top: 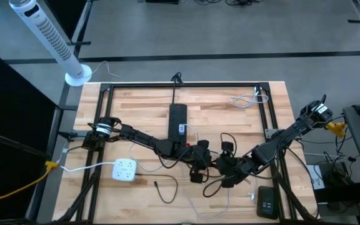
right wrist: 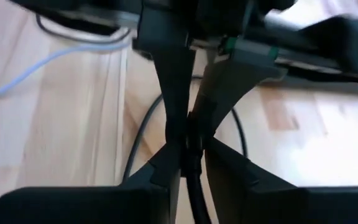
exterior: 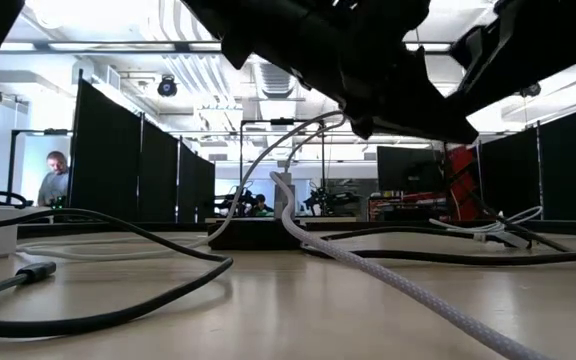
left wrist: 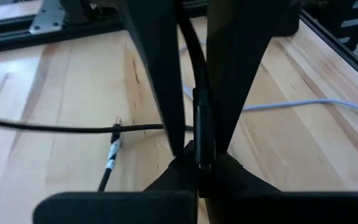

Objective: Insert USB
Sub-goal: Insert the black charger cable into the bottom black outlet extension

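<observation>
Left gripper (left wrist: 197,155) is clamped on a black cable (left wrist: 199,93), fingers (left wrist: 160,74) pressed together around it with the cable running up between them. In the high view the left gripper (top: 200,154) sits at table centre, just near of the black power strip (top: 178,120). Right gripper (right wrist: 188,140) is pinched on a black cable too, its fingers (right wrist: 176,87) closed onto the cord, which comes out toward the camera between them. Whether either grip is on the USB plug itself, cannot tell; the plug end is hidden by the fingers. High view puts the right gripper (top: 225,167) just right of the left one, the two nearly touching, with a tangle of black cable (top: 199,175) between and near them.

Outward: a loose black cable end (top: 157,185) lies on the wood left-near of the grippers. White multi-socket adapter (top: 124,169) sits to the left, white lead running off the left edge. Small black device (top: 267,201) at the near right corner. A coil of white cable (top: 245,100) lies at the far right by the black frame (top: 186,84). White tower fan (top: 49,37) stands beyond the far left corner.

Low view: dark arm bodies overhead, a white braided cable (exterior: 388,275) crossing the wooden table (exterior: 268,320), a black cable with a plug (exterior: 33,271) near left. A person (exterior: 56,180) is in the room at far left.
</observation>
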Controlling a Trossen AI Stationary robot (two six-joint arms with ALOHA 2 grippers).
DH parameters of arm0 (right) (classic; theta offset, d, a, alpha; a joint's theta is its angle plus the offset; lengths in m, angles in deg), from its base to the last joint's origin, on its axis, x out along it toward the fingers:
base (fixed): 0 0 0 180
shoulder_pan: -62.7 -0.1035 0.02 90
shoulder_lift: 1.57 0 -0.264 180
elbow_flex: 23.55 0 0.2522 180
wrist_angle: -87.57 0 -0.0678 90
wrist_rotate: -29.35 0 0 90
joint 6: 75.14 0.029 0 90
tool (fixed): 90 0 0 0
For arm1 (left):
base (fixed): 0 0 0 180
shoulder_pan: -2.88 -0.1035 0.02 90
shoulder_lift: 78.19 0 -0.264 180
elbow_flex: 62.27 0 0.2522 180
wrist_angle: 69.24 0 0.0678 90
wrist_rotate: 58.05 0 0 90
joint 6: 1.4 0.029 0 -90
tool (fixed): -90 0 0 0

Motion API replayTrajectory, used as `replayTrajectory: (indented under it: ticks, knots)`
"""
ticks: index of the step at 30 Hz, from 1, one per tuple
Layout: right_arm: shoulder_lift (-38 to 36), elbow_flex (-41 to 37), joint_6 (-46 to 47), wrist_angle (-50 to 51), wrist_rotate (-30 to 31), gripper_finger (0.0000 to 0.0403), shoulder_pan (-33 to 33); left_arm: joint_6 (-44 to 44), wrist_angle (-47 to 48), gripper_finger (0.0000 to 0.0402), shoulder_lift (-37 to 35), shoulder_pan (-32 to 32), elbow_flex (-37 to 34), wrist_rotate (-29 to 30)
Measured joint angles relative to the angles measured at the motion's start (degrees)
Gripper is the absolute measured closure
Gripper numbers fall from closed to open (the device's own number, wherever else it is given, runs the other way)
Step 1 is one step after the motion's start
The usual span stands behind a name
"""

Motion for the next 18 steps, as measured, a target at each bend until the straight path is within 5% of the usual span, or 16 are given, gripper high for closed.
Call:
replayTrajectory:
  ticks: [18]
  knots:
    - [-7.38, -5.57, 6.79, -1.52, 5.66, 0.0235, -6.26, 0.18, -2.5, 0.0401, -0.07, 0.92, -0.5, 0.06]
